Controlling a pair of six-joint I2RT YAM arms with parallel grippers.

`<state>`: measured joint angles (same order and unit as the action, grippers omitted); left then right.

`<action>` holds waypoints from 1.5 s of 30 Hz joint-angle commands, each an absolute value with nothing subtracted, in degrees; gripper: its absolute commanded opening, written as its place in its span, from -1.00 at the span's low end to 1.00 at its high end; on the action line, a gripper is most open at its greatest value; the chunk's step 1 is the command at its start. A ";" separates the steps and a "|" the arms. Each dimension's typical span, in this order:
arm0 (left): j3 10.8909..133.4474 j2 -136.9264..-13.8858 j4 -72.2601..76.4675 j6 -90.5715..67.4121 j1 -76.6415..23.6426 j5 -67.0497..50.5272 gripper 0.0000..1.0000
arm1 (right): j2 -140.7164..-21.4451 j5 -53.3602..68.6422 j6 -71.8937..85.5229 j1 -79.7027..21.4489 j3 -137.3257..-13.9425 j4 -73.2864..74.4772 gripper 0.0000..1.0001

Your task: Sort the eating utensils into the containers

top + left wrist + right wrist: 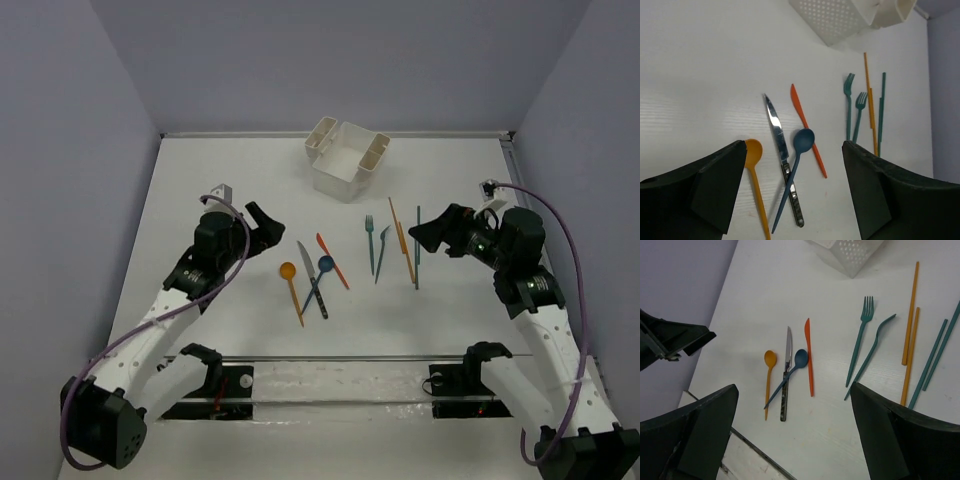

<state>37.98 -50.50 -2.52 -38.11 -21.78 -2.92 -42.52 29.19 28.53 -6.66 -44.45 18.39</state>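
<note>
The left gripper (794, 150) is black. On the white table (700, 75) ahead of it lie an orange spoon (758, 187), a blue spoon (803, 140), a knife (775, 125) with a mirror-silver blade and dark handle, and a red-orange knife (801, 112). To its right are teal forks (848, 110), orange chopsticks (867, 75) and teal chopsticks (882, 100). The caddy (832, 20) is white with a dot-perforated wall.

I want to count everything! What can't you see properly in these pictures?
Caddy: both wrist views, cut off by the top edge; top view, side compartments too small to see into.
Orange spoon: left wrist view, handle end cut off by the bottom edge.
Teal chopsticks: right wrist view, one cut off by the right edge.
</note>
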 commanded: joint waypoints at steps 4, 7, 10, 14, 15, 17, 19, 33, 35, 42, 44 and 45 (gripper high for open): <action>37.35 -54.93 -5.97 -42.01 -29.17 11.94 0.21 | -47.19 24.36 27.77 -14.31 -43.60 16.00 1.00; 37.70 -59.23 -7.56 -43.41 -32.60 15.80 0.08 | -48.86 19.96 27.86 -20.01 -42.54 14.24 1.00; 38.49 -65.37 -8.35 -44.47 -35.06 19.06 -0.01 | -50.18 18.63 28.30 -22.41 -41.84 13.10 1.00; 39.29 -69.16 -9.49 -45.88 -37.96 20.21 -0.09 | -49.84 18.02 27.86 -23.64 -40.70 12.74 1.00; 39.72 -69.69 -11.06 -46.31 -38.75 20.74 -0.10 | -49.75 17.58 27.51 -23.64 -40.43 13.27 1.00; 39.99 -70.66 -13.43 -48.07 -40.95 22.58 -0.10 | -49.13 17.14 27.16 -23.64 -39.82 13.62 1.00; 39.20 -71.01 -13.62 -49.56 -42.09 21.98 -0.10 | -48.78 17.05 26.90 -23.64 -39.29 13.36 1.00; 42.62 -81.91 -13.80 -54.14 -47.63 25.48 -0.24 | -47.29 19.68 26.54 -23.64 -37.88 13.27 1.00; 43.33 -84.01 -14.93 -54.23 -47.64 26.71 -0.28 | -46.94 19.77 26.63 -23.64 -37.53 13.18 1.00; 43.51 -87.10 -15.47 -54.32 -48.16 29.62 -0.60 | -45.79 19.78 26.98 -23.64 -36.91 12.92 1.00; 43.24 -87.63 -15.38 -54.32 -48.16 29.79 -0.68 | -45.70 19.95 26.98 -23.64 -36.91 12.92 1.00; 43.24 -87.89 -15.38 -54.06 -48.16 29.97 -0.71 | -45.70 19.95 26.98 -23.64 -36.83 12.75 1.00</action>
<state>42.17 -86.76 -13.04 -52.64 -47.90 26.85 -46.52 19.31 27.64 -23.31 -37.32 15.81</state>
